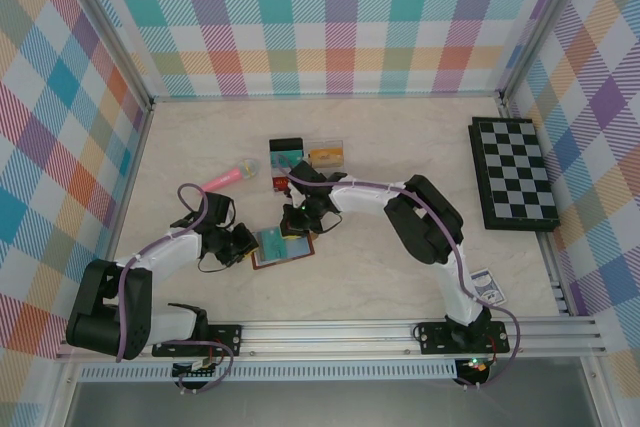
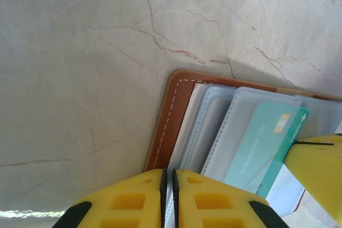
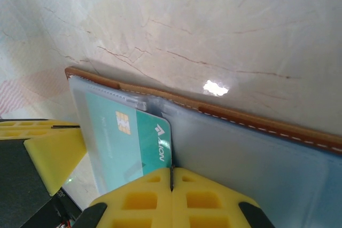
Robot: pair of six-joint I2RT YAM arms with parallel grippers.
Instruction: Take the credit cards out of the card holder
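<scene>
table (image 1: 400,137): carries everything.
card holder (image 1: 285,256): lies open, front of centre, between both tools.
credit card (image 1: 272,240): in a holder pocket.
left tool (image 1: 249,244): at the holder's left edge.
right tool (image 1: 293,224): at its rear edge.
compartment box (image 1: 325,154): behind the holder.
chessboard (image 1: 515,172): far right, well apart.

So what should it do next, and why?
Probably slide the right pincer to the right, drawing the teal card out of its clear pocket: it seems clamped on the card's exposed end, and the left pincer pins the card holder.
</scene>
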